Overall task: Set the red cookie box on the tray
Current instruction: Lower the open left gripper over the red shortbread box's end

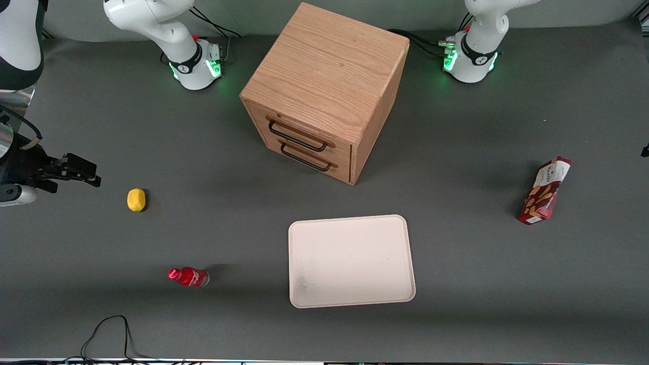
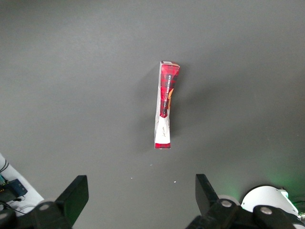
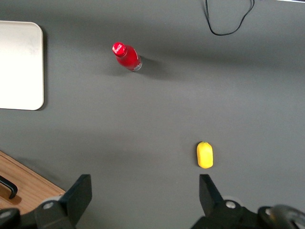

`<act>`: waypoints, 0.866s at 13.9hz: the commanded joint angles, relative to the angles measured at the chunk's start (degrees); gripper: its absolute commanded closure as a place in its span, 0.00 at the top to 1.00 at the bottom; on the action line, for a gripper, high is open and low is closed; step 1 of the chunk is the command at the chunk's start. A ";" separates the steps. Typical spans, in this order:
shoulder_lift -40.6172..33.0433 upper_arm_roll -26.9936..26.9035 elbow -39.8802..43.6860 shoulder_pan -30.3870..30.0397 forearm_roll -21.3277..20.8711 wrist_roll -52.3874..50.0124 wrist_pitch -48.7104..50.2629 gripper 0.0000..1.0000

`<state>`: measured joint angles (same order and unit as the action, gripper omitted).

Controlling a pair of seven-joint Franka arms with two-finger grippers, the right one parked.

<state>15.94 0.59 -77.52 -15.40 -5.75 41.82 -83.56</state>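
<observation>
A dark grey table [image 1: 456, 304] carries everything. Midway along it, farthest from the front camera, stands a light wooden cabinet [image 1: 324, 91], turned at an angle so that its front faces partly toward the parked arm's end. Its two drawers, upper [image 1: 304, 136] and lower [image 1: 309, 163], are both pushed in, each with a dark wire handle. Toward the parked arm's end lies a small yellow lemon [image 1: 136, 199], well apart from the cabinet. Nearer the front camera than the lemon is a small red bottle [image 1: 188, 277] with a red cap and a white-lettered label. A thin black cable [image 1: 109, 334] loops onto the table's nearest edge.
</observation>
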 commanded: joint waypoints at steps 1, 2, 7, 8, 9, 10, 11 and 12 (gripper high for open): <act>-1.61 0.55 -7.00 0.11 -0.05 0.98 -5.81 1.00; -1.52 0.56 -8.51 0.11 0.38 0.98 -7.22 1.00; -1.44 0.82 -18.35 0.63 0.65 0.98 -17.41 1.00; -1.44 0.91 -19.67 0.64 0.65 1.07 -19.08 1.00; -1.44 0.91 -20.99 0.55 0.83 1.07 -20.49 1.00; -1.44 0.91 -22.57 0.63 1.09 1.07 -22.25 1.00; -1.61 0.91 -25.02 0.55 1.27 1.16 -24.44 1.00; -1.70 0.91 -27.57 0.55 1.27 1.24 -27.07 1.00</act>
<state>16.18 1.84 -99.10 -15.13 -5.24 41.87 -105.91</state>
